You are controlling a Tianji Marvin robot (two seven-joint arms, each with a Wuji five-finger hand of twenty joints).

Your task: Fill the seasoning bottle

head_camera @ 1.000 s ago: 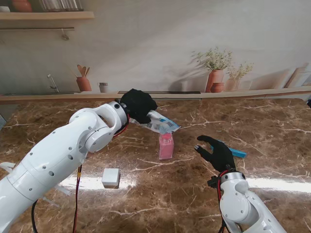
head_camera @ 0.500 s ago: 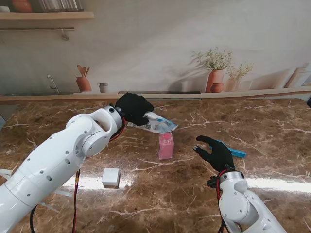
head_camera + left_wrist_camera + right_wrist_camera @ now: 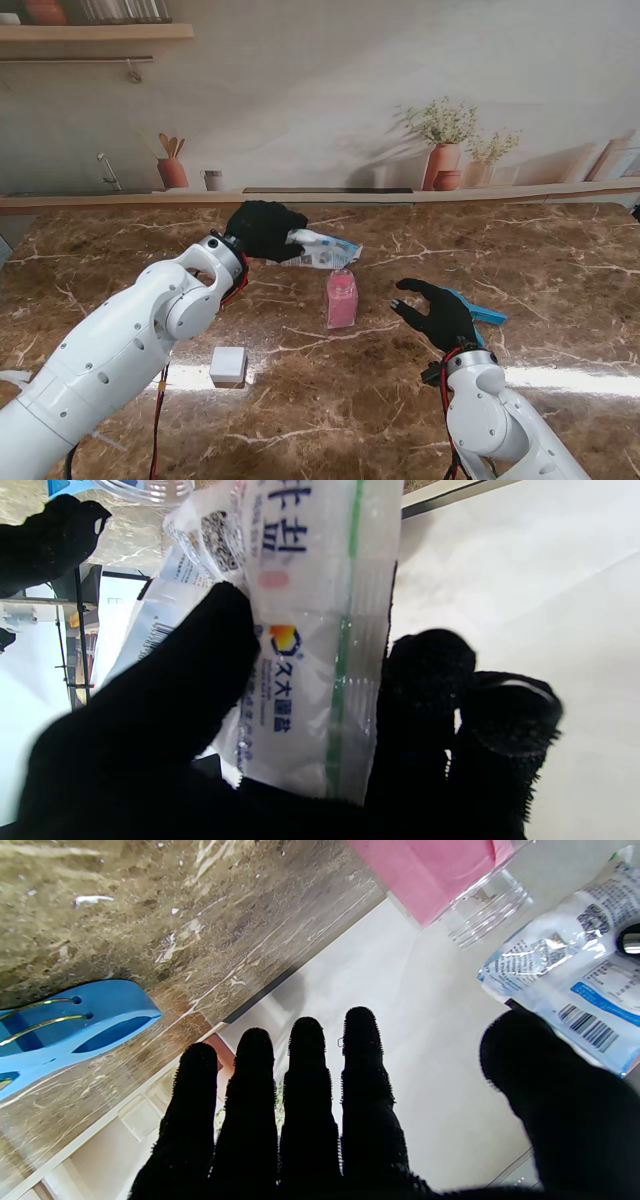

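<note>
Left hand (image 3: 262,230) fingers clamp salt bag (image 3: 305,630), blue Chinese print; right hand (image 3: 440,313) fingers spread, empty.

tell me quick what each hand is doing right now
Left hand: shut on the salt bag.
Right hand: open, holding nothing.

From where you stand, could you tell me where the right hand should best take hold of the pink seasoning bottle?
Probably around its pink body, from the bottle's right. The seasoning bottle stands upright with its neck open, and the salt bag held by the left hand hangs over that neck, so coming from above looks blocked. The right hand, open, is already on that side, fingers toward it.
</note>
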